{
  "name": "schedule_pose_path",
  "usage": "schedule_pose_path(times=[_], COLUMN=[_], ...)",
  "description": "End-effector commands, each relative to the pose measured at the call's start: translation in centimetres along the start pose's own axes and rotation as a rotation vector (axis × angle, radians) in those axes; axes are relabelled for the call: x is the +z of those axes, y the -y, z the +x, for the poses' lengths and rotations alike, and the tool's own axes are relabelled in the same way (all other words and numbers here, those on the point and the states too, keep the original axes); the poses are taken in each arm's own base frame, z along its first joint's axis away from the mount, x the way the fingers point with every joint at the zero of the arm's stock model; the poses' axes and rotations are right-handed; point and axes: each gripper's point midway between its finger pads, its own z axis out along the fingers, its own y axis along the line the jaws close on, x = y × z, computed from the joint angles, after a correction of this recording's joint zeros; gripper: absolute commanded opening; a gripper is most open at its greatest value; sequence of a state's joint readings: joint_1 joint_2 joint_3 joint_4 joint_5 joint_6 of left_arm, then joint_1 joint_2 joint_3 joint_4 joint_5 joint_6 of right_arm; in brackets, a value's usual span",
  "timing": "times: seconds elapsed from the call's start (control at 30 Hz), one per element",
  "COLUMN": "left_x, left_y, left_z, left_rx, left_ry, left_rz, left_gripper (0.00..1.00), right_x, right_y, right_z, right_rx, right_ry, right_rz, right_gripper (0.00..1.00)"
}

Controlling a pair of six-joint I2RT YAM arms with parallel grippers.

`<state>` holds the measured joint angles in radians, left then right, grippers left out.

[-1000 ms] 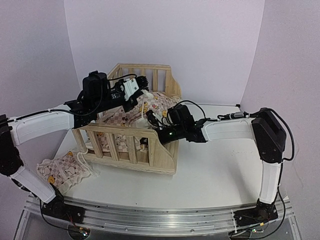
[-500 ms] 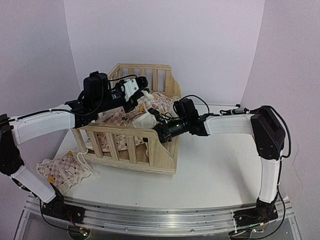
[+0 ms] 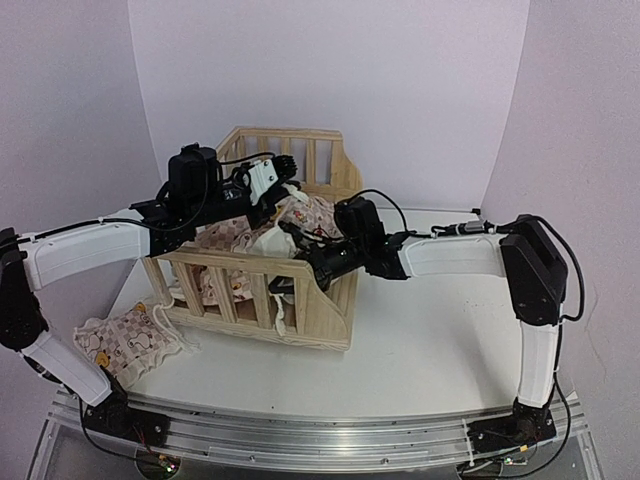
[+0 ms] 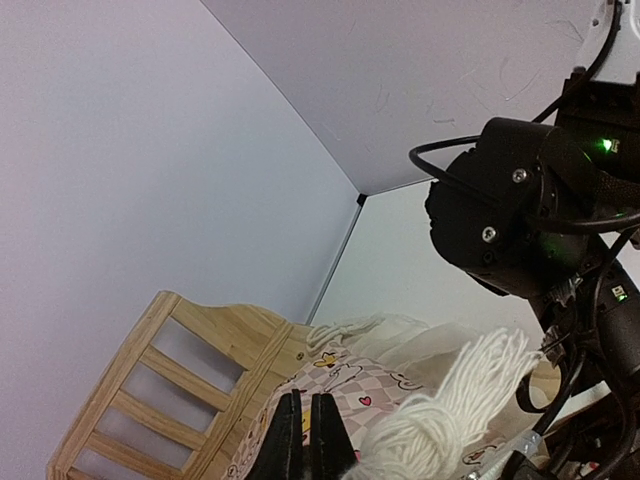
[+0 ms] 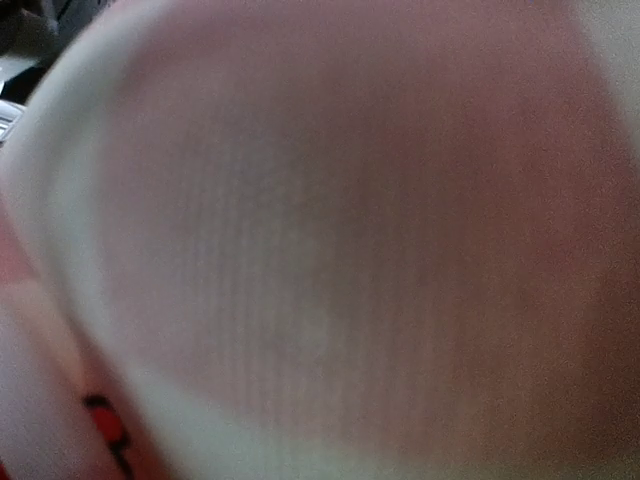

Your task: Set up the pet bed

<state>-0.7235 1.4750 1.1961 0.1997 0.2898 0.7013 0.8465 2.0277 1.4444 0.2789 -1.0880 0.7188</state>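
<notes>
Dealing here with a pet bed (image 3: 332, 300) in two parts: a light pine frame (image 3: 240, 262), standing on the tabletop (image 3: 430, 340) toward its far-left corner, and a cushion (image 3: 318, 214) lying bunched inside it, humped toward the right end board rather than spread flat. Stiff and boxy on the frame's side: slatted rails, smooth planed wood, curved end boards, probably light enough to skid if shoved, so better braced than pushed. Soft and floppy on the cushion's side: pink-and-white checks printed with yellow ducks and small red motifs, a cream ruffle round the edge, woolly cream tie strings (image 4: 452, 400) gathered in a loose hank. Likely to sag, fold and snag on the slats; best taken by the ruffle or a corner, with two holds well apart, never by the padded middle. Left gripper (image 3: 287, 190) closed tight over the cushion's far side, tips pressed together against the checked cloth in its wrist view; cannot tell whether a fold is caught between them. Right gripper (image 3: 288, 243) closed as well, its tips showing in a gap between the front rail's slats, seemingly with a pinch of a cream tie string, its wrist view filled by blurred pale fabric. Also a small pillow (image 3: 118, 342) of matching checks, lying outside the frame near the tabletop's left edge.
</notes>
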Motion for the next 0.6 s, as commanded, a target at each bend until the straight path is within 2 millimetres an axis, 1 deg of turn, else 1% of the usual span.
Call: schedule_pose_path(times=[0.0,0.03,0.13,0.2,0.3,0.4,0.43,0.53,0.57], left_x=[-0.7,-0.7,-0.9,-1.1,-1.3,-1.6,-1.7,-2.1,-2.2], left_y=[-0.8,-0.8,-0.5,-0.2,0.4,1.0,1.3,2.0,2.4], left_z=[-1.7,-1.7,-1.5,-1.5,-1.6,-2.0,-2.1,-2.3,-2.4], left_rx=[-0.007,-0.007,-0.011,-0.021,-0.045,-0.077,-0.088,-0.114,-0.123], left_ry=[0.042,0.04,0.033,0.031,0.032,0.042,0.045,0.051,0.054], left_rz=[-0.01,-0.007,0.007,0.022,0.052,0.09,0.104,0.143,0.159], left_gripper=[0.0,0.0,0.0,0.0,0.0,0.0,0.0,0.0,0.0], right_x=[0.8,0.7,0.0,-0.7,-2.9,-5.2,-5.7,-7.1,-7.5], right_y=[2.5,3.3,4.5,4.6,4.2,4.0,3.7,2.5,2.2], right_z=[2.4,2.7,3.1,2.9,1.7,1.1,1.0,0.8,0.8], right_rx=[0.068,0.07,0.036,0.009,-0.019,-0.044,-0.055,-0.069,-0.068], right_ry=[-0.028,-0.015,0.007,0.008,0.071,0.106,0.11,0.134,0.146], right_rz=[0.02,0.049,0.141,0.201,0.286,0.422,0.459,0.523,0.541], right_gripper=[0.0,0.04,0.23,0.31,0.36,0.43,0.46,0.51,0.56])
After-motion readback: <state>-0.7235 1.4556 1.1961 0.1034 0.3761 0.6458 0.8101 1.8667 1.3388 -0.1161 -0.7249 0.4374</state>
